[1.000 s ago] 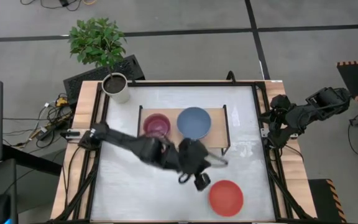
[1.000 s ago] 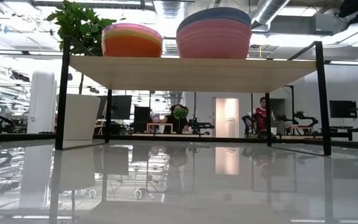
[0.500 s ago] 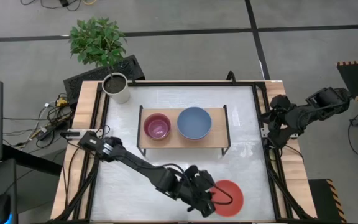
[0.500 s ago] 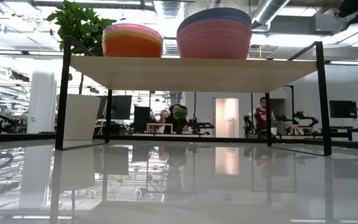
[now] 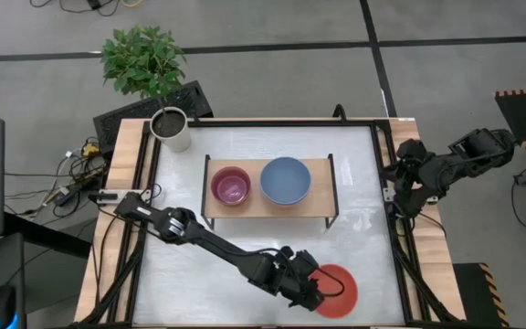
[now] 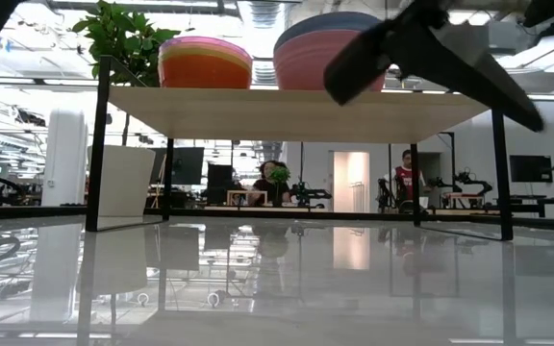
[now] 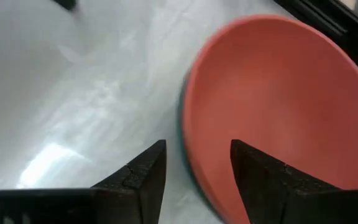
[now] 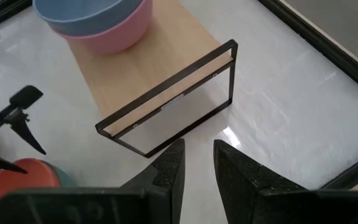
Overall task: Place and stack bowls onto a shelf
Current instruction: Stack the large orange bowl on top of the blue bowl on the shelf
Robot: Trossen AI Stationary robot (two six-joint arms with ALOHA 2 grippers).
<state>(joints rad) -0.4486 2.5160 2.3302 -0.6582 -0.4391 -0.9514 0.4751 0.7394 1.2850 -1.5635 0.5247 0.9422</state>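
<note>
A red bowl [image 5: 338,292] sits in a teal bowl [image 7: 181,124] on the table near its front right. My left gripper [image 5: 322,288] is open at this bowl's left rim [image 7: 188,134]: one finger [image 7: 260,180] stands over the bowl's inside, the other [image 7: 143,180] outside it. The shelf [image 5: 268,206] stands mid-table and carries a pink-purple bowl stack [image 5: 231,185] and a blue bowl [image 5: 286,180] nested in a pink one [image 8: 114,34]. My right gripper [image 8: 199,149] waits at the table's right edge, its fingers a little apart, with nothing between them. My left gripper straddles the red bowl's left rim [image 7: 188,134], slanting down from the table's left. Whether either finger touches the rim, I cannot tell. The bowl stays down on the teal bowl.
A white pot [image 5: 172,128] with soil stands at the table's far left corner, with a leafy plant [image 5: 142,57] behind the table. Bare white tabletop [image 5: 199,283] lies in front of the shelf. People sit in the room beyond the table [image 6: 277,183].
My left gripper has swung from just in front of the shelf toward the table's near right, down to the red bowl's left rim. The bowls have stayed where they were.
</note>
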